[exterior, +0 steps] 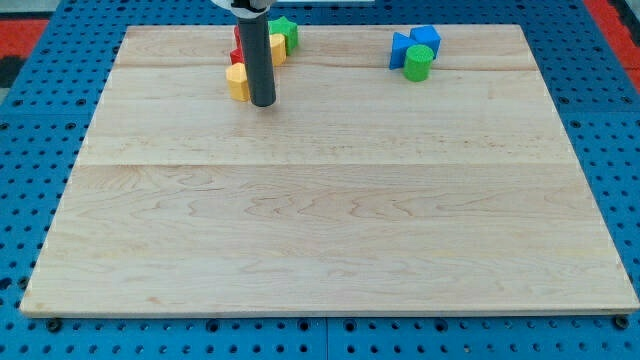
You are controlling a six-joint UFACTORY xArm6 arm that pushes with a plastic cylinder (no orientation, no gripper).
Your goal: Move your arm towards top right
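Observation:
My rod comes down from the view's top and my tip (263, 101) rests on the wooden board (330, 220) in its upper left part. A yellow block (237, 82) sits just to the left of the tip, touching or nearly touching the rod. Behind the rod are a red block (237, 54), partly hidden, another yellow block (277, 47) and a green star-shaped block (288, 30). At the view's top right stand a blue cube (426, 39), a blue triangular block (399, 50) and a green cylinder (419, 63), far to the right of the tip.
The board lies on a blue perforated table (40, 150). A red area (20, 25) shows at the view's top left corner, and another at the top right (615, 20).

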